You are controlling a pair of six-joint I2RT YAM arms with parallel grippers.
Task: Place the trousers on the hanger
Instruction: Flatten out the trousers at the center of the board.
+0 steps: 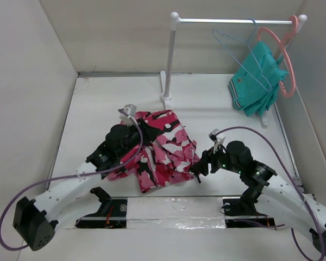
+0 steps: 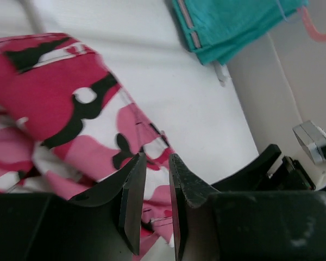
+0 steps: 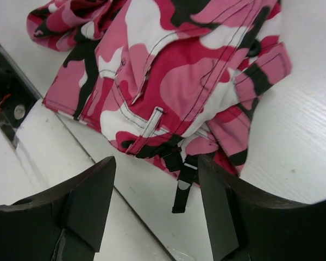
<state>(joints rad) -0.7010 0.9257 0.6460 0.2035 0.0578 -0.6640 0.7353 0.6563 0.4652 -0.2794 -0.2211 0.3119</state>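
— Pink, red, white and black camouflage: the trousers (image 1: 162, 148) lie crumpled mid-table, a shade toward 6 o'clock in the top view. Can you tell waist from legs?
— No. The heap is folded over itself, and its 9 o'clock side is under the left arm (image 1: 111, 149). In the right wrist view the cloth runs off the top edge. Only stitching and a black strap (image 3: 183, 184) with a buckle at its near edge read clearly.
— The right gripper (image 3: 156, 162)?
— Jaws wide apart, holding nothing. They stand either side of that strap, at the heap's 4 o'clock edge on the white table (image 1: 206, 103).
— And the left gripper (image 2: 154, 163)?
— Narrow, with only a slim gap between the fingers, over the printed cloth. Whether a fold is nipped I cannot tell. From above, its tips show against the cloth.
— The hanger (image 1: 216, 33)?
— Light-blue wire, hung on the white rail (image 1: 233, 20) at 1 o'clock, well apart from the trousers. Its lower end is lost against the teal garment (image 1: 255, 87). A salmon-pink hanger (image 1: 291, 70) hangs just beside it toward 2 o'clock. Which of the two bears the teal cloth I cannot tell.
— Does the left wrist view help?
— Little. The teal cloth is cut off at the top edge, a scrap of pink hanger shows in the corner, and the cloth at 9 o'clock is blurred.
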